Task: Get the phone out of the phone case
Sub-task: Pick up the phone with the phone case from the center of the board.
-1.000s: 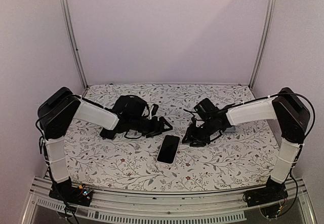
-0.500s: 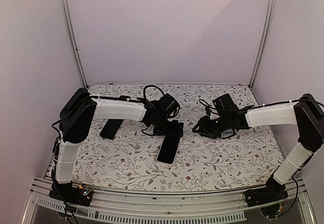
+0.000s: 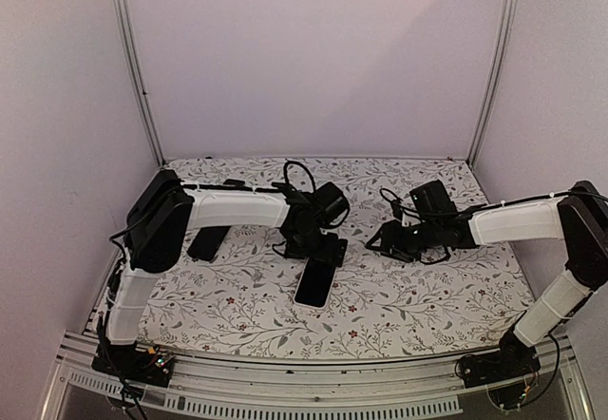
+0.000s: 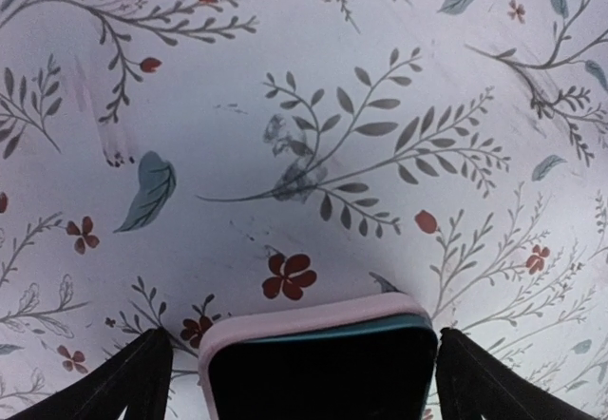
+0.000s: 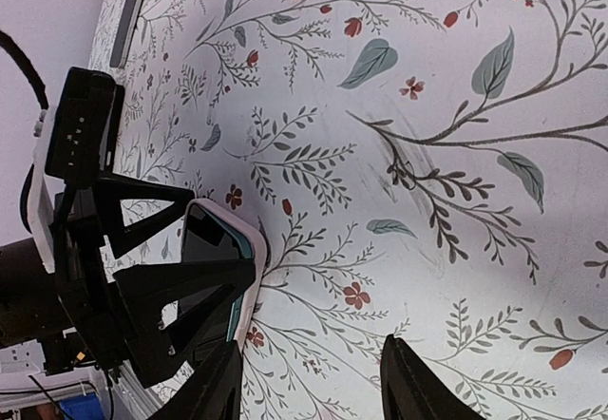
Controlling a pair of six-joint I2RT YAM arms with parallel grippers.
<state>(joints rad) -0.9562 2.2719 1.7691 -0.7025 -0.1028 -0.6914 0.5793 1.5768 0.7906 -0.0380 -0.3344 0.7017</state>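
The phone, dark screen up in a pale pink case (image 3: 316,282), lies flat on the flowered table mat near the middle. My left gripper (image 3: 322,253) is open and low over the phone's far end. In the left wrist view its fingers (image 4: 141,382) stand either side of the phone's end (image 4: 318,358), with small gaps to the case. A teal phone edge shows inside the pink rim. My right gripper (image 3: 381,242) is open and empty over bare mat to the right of the phone. In the right wrist view the phone (image 5: 217,254) lies beyond the right gripper's fingers (image 5: 224,387).
A dark flat slab (image 3: 207,241) lies on the mat at the left, also in the right wrist view (image 5: 128,19). Metal frame posts and pale walls enclose the back and sides. The left arm's cables loop above its wrist (image 3: 299,178).
My left arm has shifted a little over the phone's far end and lowered its open fingers around it. My right gripper has drawn back a little to the right.
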